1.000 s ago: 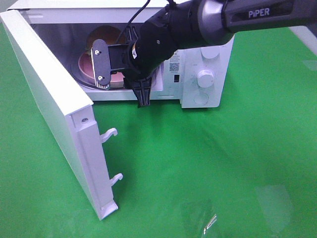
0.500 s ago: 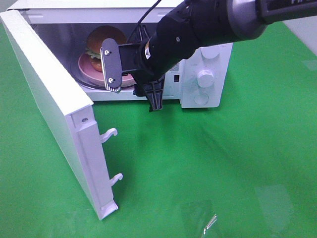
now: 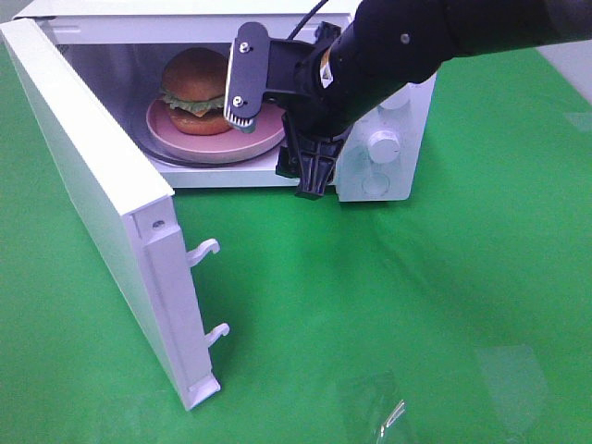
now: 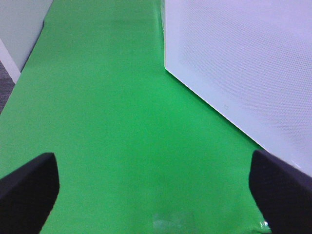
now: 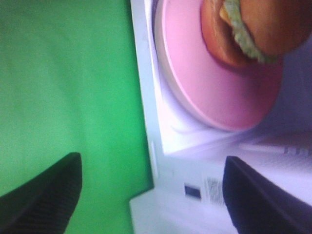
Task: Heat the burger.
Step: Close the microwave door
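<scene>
The burger point(image 3: 196, 90) sits on a pink plate point(image 3: 254, 141) inside the open white microwave point(image 3: 388, 102). In the right wrist view the burger point(image 5: 253, 29) and the plate point(image 5: 219, 83) lie just inside the microwave's front sill. My right gripper point(image 3: 275, 155) hovers at the right part of the opening, turned on its side, open and empty, apart from the plate; in its own view the right gripper point(image 5: 151, 195) has dark fingers point(image 5: 44, 195) spread wide. My left gripper point(image 4: 153, 195) is open over green cloth and does not show in the high view.
The microwave door point(image 3: 92, 185) swings out to the left front, with latch hooks point(image 3: 205, 250) sticking out. Its white outer face point(image 4: 243, 63) is close to the left gripper. A knob point(image 3: 382, 145) sits on the control panel. Green cloth point(image 3: 416, 305) covers the table.
My right gripper has opened wider and drawn back up and to the right, out of the microwave. The burger and plate, earlier partly hidden by it, now show inside.
</scene>
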